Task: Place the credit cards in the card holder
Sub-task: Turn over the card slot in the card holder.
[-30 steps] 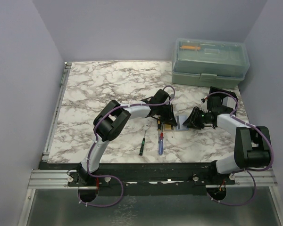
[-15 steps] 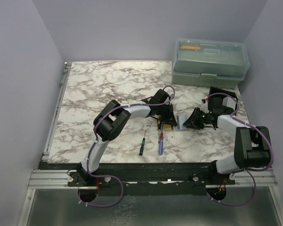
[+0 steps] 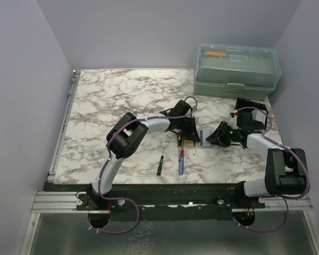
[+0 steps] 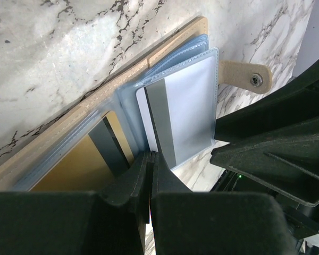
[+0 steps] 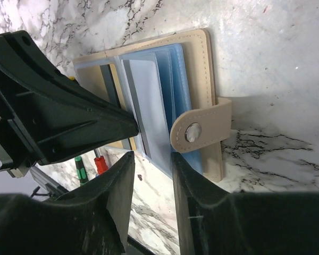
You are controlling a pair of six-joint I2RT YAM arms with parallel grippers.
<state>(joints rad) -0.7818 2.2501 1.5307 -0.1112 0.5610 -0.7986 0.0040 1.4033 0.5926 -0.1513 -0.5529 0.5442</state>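
Note:
The tan card holder point(image 3: 202, 139) lies open on the marble table between both grippers, with its snap tab point(image 5: 199, 130) sticking up at its edge. A pale credit card point(image 4: 190, 106) with a grey stripe sits inside a clear sleeve. A gold card point(image 4: 74, 170) with a dark stripe sits in the sleeve beside it. My left gripper point(image 4: 150, 158) is shut, its tips pressed at the fold between the two sleeves. My right gripper point(image 5: 150, 159) stands open at the holder's near edge, the sleeve corner just at its fingertips.
A translucent green toolbox point(image 3: 236, 69) stands at the back right. A green-handled screwdriver point(image 3: 160, 164) and a blue one with a red end point(image 3: 180, 162) lie just in front of the holder. The left gripper's black body point(image 5: 53, 106) crowds the holder's left side.
The right arm's forearm and elbow have shifted slightly to the right. The left arm and the card holder have stayed where they were.

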